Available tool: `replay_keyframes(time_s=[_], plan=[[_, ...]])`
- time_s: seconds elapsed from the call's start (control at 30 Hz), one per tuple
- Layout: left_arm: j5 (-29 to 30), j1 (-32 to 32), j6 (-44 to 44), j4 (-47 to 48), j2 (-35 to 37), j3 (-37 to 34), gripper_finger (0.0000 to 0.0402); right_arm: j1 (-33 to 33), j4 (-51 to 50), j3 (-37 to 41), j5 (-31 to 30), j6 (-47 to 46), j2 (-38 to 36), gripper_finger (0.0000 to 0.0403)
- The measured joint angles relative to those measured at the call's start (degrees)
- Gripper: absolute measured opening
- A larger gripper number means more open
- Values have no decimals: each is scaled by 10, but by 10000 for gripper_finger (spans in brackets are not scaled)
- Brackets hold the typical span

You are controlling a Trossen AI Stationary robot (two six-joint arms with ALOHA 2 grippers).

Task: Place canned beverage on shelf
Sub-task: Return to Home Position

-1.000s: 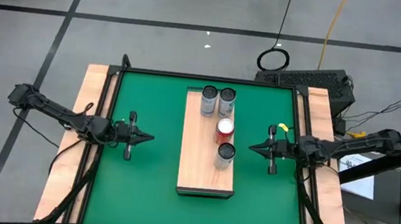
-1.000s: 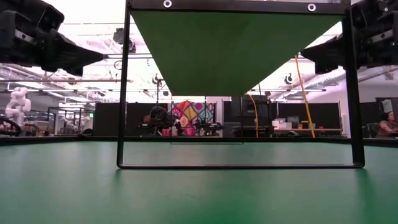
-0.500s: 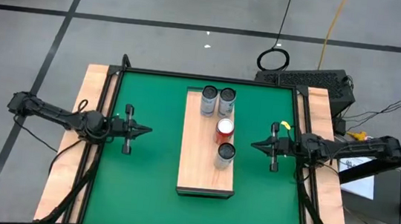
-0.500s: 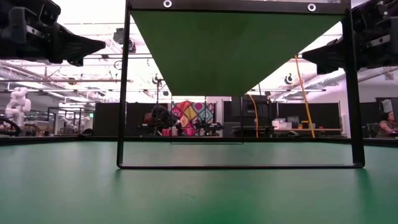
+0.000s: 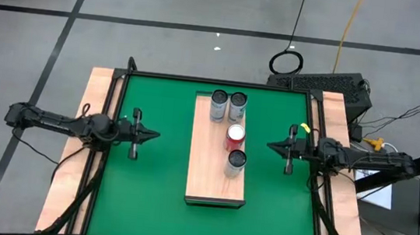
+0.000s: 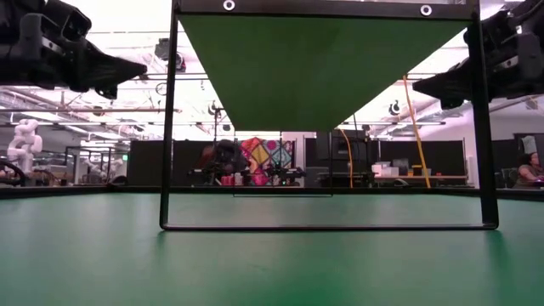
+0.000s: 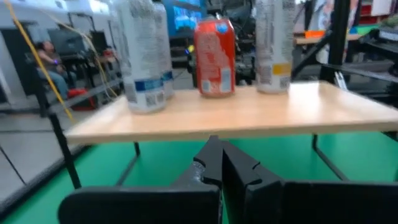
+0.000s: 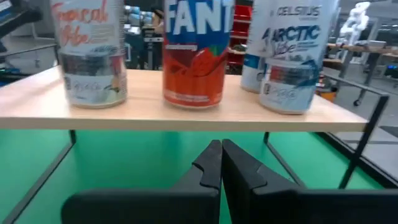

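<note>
At the counter's (image 5: 147, 193) side edges, the left end effector (image 5: 155, 135) and right end effector (image 5: 271, 147) hang closed and empty, bare green flanking the shelf (image 5: 208, 172) bearing four cans (image 5: 235, 136).

The left arm (image 5: 61, 123) reaches in low and nearly straight from beyond the left side of the counter (image 5: 157, 174), its wrist crossing the rim. The left tool (image 5: 153, 135) hangs above the counter's left part, pointing level toward the middle. Its fingers (image 7: 206, 163) are pressed together with nothing between them. The right arm (image 5: 362, 157) mirrors it from the opposite side, stretched flat across the right rim. The right tool (image 5: 271, 147) points inward, facing the left one and well apart from it. Its fingers (image 8: 208, 163) meet too, holding nothing. From counter height, both tools (image 6: 136, 66) (image 6: 418, 82) sit raised, clear of the surface.
</note>
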State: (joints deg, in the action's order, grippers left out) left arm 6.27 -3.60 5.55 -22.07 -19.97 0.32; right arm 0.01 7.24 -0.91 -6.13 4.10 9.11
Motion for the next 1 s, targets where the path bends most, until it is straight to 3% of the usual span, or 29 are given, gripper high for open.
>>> replay_keyframes(time_s=[0.23, 0.47, 0.83, 1.0], plan=[[-4, 0, -27, 18, 3, 0, 0, 0, -8, 0, 2, 22, -7, 0], [-9, 0, -15, 31, 57, 0, 0, 0, -25, 0, 1, 37, -26, 0], [-27, 0, 4, 185, 195, -1, 0, 1, -50, 0, 5, 31, -74, 0], [-28, 3, 9, 202, 199, 0, 0, 1, -52, 0, 5, 38, -83, 0]])
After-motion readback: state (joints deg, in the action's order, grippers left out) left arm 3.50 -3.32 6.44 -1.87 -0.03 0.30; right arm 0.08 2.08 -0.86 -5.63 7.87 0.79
